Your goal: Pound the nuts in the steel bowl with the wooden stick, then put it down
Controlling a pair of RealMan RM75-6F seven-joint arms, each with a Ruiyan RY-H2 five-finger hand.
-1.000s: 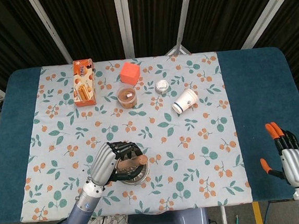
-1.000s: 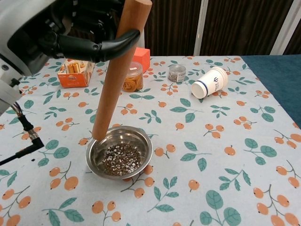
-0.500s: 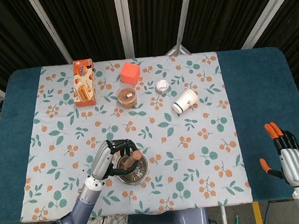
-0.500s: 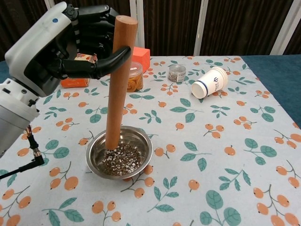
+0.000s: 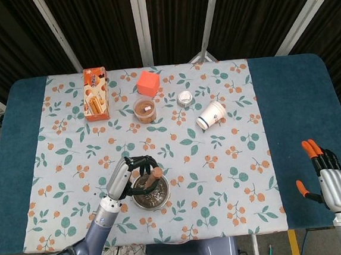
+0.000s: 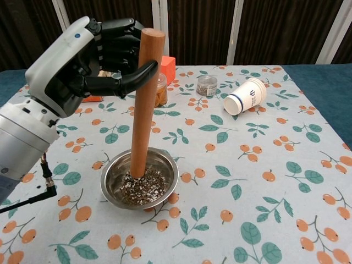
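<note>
A steel bowl (image 6: 167,169) (image 5: 163,200) of crushed nuts (image 6: 144,186) sits near the table's front edge, left of centre. My left hand (image 6: 93,55) (image 5: 126,178) grips a long wooden stick (image 6: 143,104) (image 5: 151,178) near its top. The stick stands almost upright with its lower end down in the nuts. My right hand (image 5: 332,182) hovers far off at the front right over the blue table edge, fingers spread and holding nothing; the chest view does not show it.
At the back of the floral cloth (image 5: 221,159) stand a snack box (image 5: 96,93), an orange cube (image 5: 148,82), a jar (image 5: 145,110) (image 6: 159,91), a small tin (image 5: 185,99) (image 6: 207,85) and a paper cup lying on its side (image 5: 210,114) (image 6: 247,95).
The stick went from tilted with its tip at the bowl's left rim to nearly upright, its end pushed down into the nuts. My left hand came lower. The right hand stayed put.
</note>
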